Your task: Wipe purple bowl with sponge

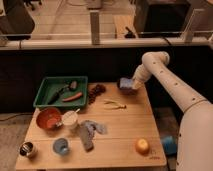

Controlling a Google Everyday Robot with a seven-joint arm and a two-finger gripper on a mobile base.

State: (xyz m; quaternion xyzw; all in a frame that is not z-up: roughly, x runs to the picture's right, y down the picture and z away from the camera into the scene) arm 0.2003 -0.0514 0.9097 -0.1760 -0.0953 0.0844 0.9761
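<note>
The purple bowl (pixel 122 86) stands at the table's back right edge, with its dark left rim and front side showing. My gripper (pixel 130 83) is right over it, reaching down from the white arm (pixel 165 82) on the right. It is shut on the sponge (pixel 126 82), a small pale blue pad held above the bowl's opening. Gripper and sponge hide only part of the bowl.
A green tray (pixel 46 100) with utensils sits back left, dark grapes (pixel 96 90) beside it. An orange bowl (pixel 49 119), white cup (pixel 70 119), grey-blue cloth (pixel 89 132), blue cup (pixel 61 146) and metal cup (pixel 27 149) fill the front left. An orange fruit (pixel 142 146) lies front right, a blue block (pixel 168 145) off the edge.
</note>
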